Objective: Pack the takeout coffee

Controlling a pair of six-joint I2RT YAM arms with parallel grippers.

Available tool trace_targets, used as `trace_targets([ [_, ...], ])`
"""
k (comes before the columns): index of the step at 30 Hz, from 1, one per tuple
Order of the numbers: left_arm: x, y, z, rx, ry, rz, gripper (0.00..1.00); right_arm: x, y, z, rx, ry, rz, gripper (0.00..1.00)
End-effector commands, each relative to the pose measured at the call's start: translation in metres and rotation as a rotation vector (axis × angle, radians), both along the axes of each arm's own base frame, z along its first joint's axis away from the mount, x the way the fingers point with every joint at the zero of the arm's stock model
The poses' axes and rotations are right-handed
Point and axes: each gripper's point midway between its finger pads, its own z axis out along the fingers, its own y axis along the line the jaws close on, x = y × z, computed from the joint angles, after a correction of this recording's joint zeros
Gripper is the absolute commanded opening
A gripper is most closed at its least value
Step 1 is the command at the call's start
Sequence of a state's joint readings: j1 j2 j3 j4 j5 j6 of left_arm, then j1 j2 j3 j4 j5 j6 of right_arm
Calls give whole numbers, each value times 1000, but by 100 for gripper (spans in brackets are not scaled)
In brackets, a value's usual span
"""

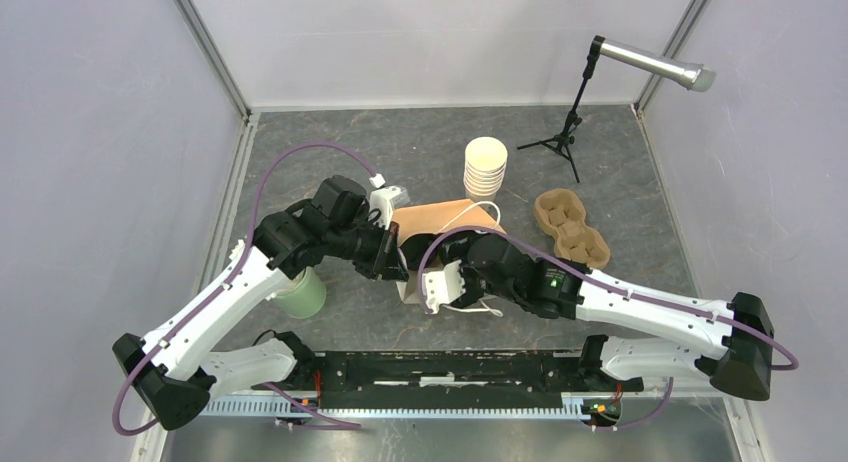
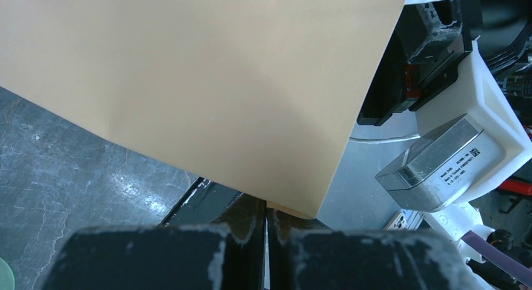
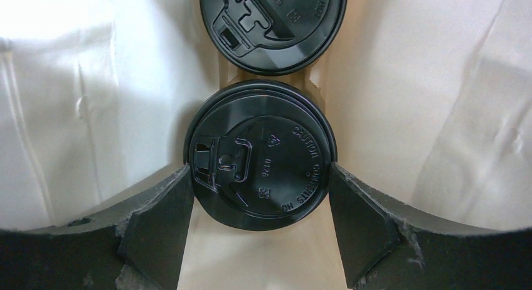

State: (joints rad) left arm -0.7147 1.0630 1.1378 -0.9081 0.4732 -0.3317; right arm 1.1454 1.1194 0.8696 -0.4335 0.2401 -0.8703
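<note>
Two takeout coffee cups with black lids sit inside a brown paper bag (image 1: 445, 217). The near lid (image 3: 260, 155) lies between my right gripper's fingertips, which touch its two sides. The far lid (image 3: 273, 26) stands just beyond it. My right gripper (image 3: 260, 172) reaches into the bag's mouth, with the bag's pale inner walls (image 3: 75, 114) on both sides. My left gripper (image 2: 266, 209) is shut on the bag's edge, and the bag's tan side (image 2: 207, 83) fills that view. From above, the left gripper (image 1: 392, 265) is at the bag's left side.
A stack of lidless cream cups (image 1: 485, 167) stands behind the bag. A brown pulp carrier tray (image 1: 572, 225) lies to the right. A pale green container (image 1: 303, 294) sits under the left arm. A microphone stand (image 1: 570, 132) is at the back right.
</note>
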Motion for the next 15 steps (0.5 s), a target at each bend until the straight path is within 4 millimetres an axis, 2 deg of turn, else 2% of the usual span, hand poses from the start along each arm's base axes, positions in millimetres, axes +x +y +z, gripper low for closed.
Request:
trace_targets([
  [1, -8, -3, 9, -48, -12, -51, 2, 7, 11, 20, 62, -55, 6, 79],
  [11, -7, -3, 8, -47, -10, -51, 2, 3, 19, 10, 23, -29, 53, 79],
  [15, -7, -3, 8, -45, -10, -50, 2, 8, 18, 7, 3, -44, 32, 79],
])
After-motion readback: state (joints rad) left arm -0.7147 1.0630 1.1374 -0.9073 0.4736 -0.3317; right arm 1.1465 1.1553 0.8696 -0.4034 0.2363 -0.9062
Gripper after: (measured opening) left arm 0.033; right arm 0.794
